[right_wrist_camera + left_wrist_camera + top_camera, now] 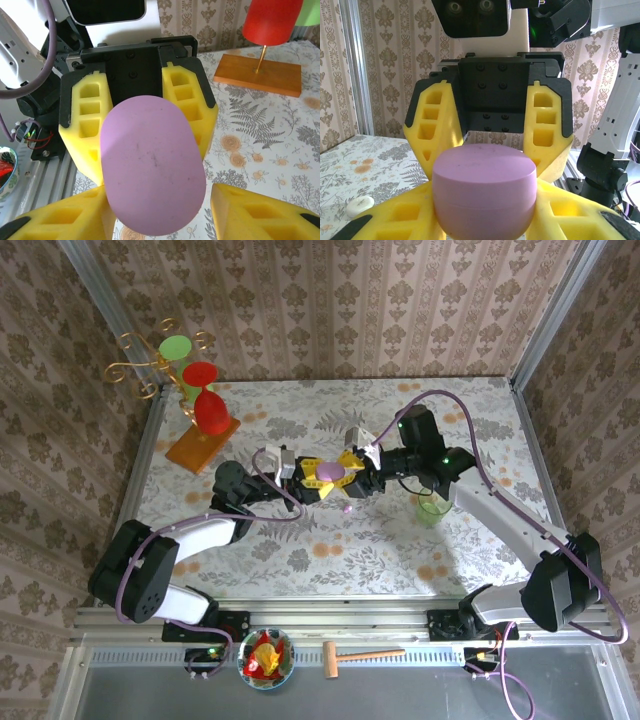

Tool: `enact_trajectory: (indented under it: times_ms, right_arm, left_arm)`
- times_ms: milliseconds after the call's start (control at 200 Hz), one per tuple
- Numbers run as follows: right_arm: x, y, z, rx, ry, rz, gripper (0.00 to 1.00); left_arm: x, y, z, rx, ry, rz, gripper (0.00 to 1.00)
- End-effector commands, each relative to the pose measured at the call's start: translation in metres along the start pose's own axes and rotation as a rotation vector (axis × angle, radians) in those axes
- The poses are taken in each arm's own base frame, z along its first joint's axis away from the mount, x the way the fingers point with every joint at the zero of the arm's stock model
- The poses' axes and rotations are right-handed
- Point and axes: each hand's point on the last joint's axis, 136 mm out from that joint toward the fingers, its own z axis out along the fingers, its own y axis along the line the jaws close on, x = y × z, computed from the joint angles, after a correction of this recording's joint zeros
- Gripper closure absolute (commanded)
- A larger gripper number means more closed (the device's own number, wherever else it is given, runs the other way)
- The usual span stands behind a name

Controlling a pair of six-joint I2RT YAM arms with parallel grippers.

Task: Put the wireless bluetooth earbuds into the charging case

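The lilac oval charging case (332,472) hangs above the table's middle, lid closed. My left gripper (314,480) is shut on it. In the left wrist view its yellow fingers (395,220) press both sides of the case (485,195). My right gripper (356,470) faces it from the right and stands open. In the right wrist view its right finger (265,215) stands apart from the case (152,165). A tiny lilac earbud (347,508) lies on the table just in front of the grippers. A small pale oval thing (360,205), perhaps the other earbud, lies on the cloth.
A green cup (433,508) stands right of the grippers, under the right arm. A wire stand with red and green cups (200,400) on a wooden base (260,75) sits at the back left. Beyond the table's near edge lie a small hammer (360,654) and a bowl (266,658).
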Motion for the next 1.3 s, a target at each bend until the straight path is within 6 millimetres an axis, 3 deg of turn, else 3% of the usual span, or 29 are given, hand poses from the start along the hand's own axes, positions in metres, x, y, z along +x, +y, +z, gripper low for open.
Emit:
enact_trajectory:
  times_ms: [0,255,665,850,1130,1295]
  right_arm:
    - [-0.006,0.007,-0.013,0.006,0.003,-0.025,0.44]
    - [-0.015,0.009,-0.019,0.01,-0.031,-0.025,0.38]
    - [-0.019,-0.018,-0.011,0.082,-0.043,0.084,0.39]
    - [-0.024,-0.03,-0.018,0.134,-0.069,0.121,0.39]
    - [-0.028,-0.033,-0.022,0.146,-0.096,0.145,0.38]
    - [-0.03,-0.047,-0.027,0.212,-0.119,0.173,0.38]
  left_arm:
    - [-0.019,0.0,-0.002,0.002,-0.041,0.05,0.76]
    - [-0.017,0.0,-0.002,0.007,-0.038,0.052,0.77]
    - [-0.016,-0.009,-0.003,0.041,-0.03,0.045,0.77]
    - [-0.013,-0.01,-0.003,0.05,-0.023,0.041,0.77]
    - [-0.008,-0.008,-0.002,0.053,-0.014,0.029,0.77]
    - [-0.008,-0.011,-0.002,0.065,-0.013,0.032,0.77]
